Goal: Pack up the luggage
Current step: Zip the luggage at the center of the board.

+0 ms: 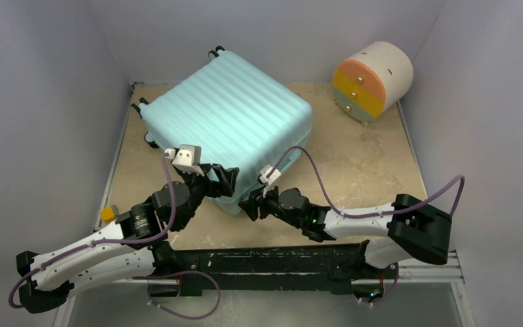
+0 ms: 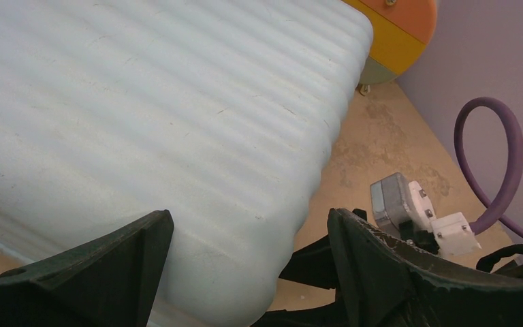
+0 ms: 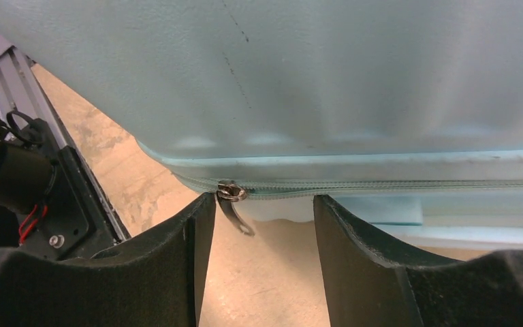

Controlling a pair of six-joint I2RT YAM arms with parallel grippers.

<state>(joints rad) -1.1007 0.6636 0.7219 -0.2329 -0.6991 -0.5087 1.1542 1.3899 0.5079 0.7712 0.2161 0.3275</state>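
Note:
The luggage (image 1: 228,116) is a pale teal ribbed suitcase lying flat and closed on the table, wheels at its far side. Both grippers are at its near corner. My left gripper (image 1: 223,182) is open, its jaws wide on either side of the rounded top corner of the luggage (image 2: 143,122); in the left wrist view the gripper (image 2: 250,214) holds nothing. My right gripper (image 1: 250,204) is open and low at the zip seam of the luggage (image 3: 313,82). In the right wrist view a metal zipper pull (image 3: 233,204) dangles between the fingers of this gripper (image 3: 264,199), close to the left one.
A round cream drawer unit (image 1: 371,78) with orange, yellow and green fronts lies at the back right, also seen as the drawer unit (image 2: 398,34) in the left wrist view. Grey walls (image 1: 48,102) close in the tan table (image 1: 368,163). A small yellow object (image 1: 109,213) sits at the left edge.

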